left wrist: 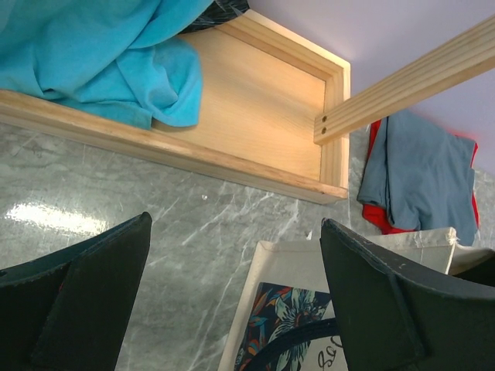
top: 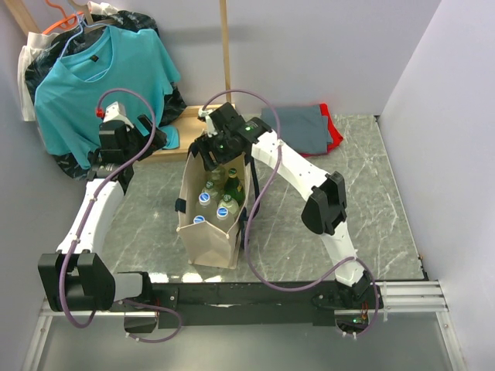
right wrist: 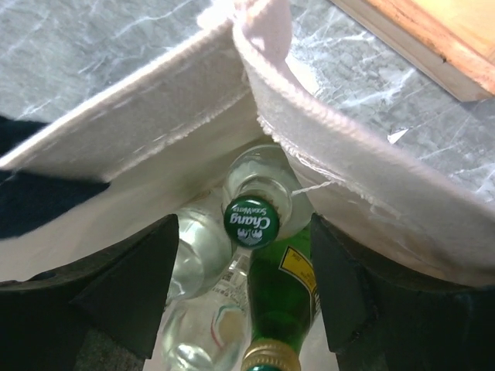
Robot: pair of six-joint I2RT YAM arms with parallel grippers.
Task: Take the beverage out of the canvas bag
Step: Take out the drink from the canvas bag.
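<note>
Hovering at the centre of the top view, the right gripper [right wrist: 246, 282] is spread above a green-capped bottle [right wrist: 251, 222] inside the canvas bag [top: 210, 236]; the left gripper [left wrist: 232, 297], also spread, hangs upper left.

Crowded bottles [right wrist: 251, 220] in narrow canvas bag [top: 210, 241]

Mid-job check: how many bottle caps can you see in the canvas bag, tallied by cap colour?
Blue caps: 3
Green caps: 2
Gold cap: 1
Total: 6 caps showing; more may be hidden.
</note>
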